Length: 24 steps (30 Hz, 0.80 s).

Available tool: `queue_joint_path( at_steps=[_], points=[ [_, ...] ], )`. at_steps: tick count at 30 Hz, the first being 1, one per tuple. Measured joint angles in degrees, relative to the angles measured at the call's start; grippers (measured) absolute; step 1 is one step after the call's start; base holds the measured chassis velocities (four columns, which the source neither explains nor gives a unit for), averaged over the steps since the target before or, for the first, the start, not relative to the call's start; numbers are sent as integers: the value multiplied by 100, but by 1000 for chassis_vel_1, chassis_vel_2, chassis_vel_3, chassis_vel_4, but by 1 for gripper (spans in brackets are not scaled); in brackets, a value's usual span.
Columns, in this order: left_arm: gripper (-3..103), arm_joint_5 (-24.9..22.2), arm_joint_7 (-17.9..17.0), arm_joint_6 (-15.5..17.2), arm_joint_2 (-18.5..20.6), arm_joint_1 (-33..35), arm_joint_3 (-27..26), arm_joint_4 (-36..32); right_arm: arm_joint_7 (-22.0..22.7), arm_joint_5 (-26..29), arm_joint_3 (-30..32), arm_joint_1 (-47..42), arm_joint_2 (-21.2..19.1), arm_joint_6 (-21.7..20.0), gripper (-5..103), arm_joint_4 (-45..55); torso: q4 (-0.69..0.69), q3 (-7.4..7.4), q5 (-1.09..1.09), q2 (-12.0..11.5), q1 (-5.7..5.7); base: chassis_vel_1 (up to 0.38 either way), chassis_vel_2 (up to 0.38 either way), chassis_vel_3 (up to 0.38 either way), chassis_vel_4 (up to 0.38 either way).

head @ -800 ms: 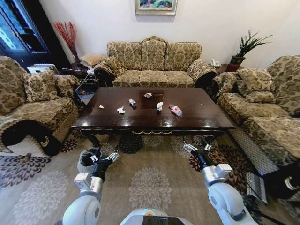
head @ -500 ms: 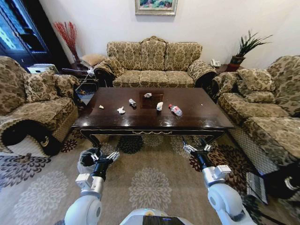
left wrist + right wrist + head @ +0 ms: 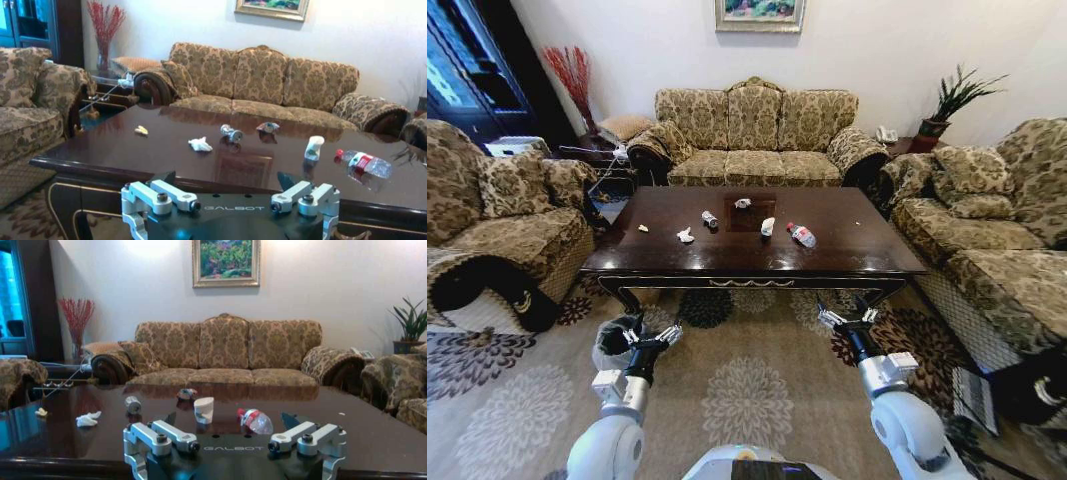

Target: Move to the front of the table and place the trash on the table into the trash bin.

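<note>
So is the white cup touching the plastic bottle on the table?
Apart. In the head view, bare table shows between the white cup and the bottle.

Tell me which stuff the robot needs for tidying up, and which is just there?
For the job: table; bottle; white cup; crumpled paper; trash bin; left gripper; right gripper.

Just there: sofa; potted plant; painting.

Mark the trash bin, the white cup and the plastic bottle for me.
trash bin (image 3: 614, 341): head view, on its bag-lined rim.
white cup (image 3: 203, 409): right wrist view, on its side wall.
plastic bottle (image 3: 366, 164): left wrist view, on its clear body.
</note>
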Motion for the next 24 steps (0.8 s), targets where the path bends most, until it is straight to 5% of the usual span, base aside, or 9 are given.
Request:
queue_joint_path(
  at_steps=[10,24],
  points=[
    [100,17,16,-2,-6,10,15,30,-2,1,9,-68,24,134,100,-23,-1,0,0,0,0,109,96,-92,-106],
    [100,12,23,-20,40,-20,-28,167,18,157,-24,-120,56,257,100,-8,-1,0,-5,0,0,269,280,-272,-276]
  ],
)
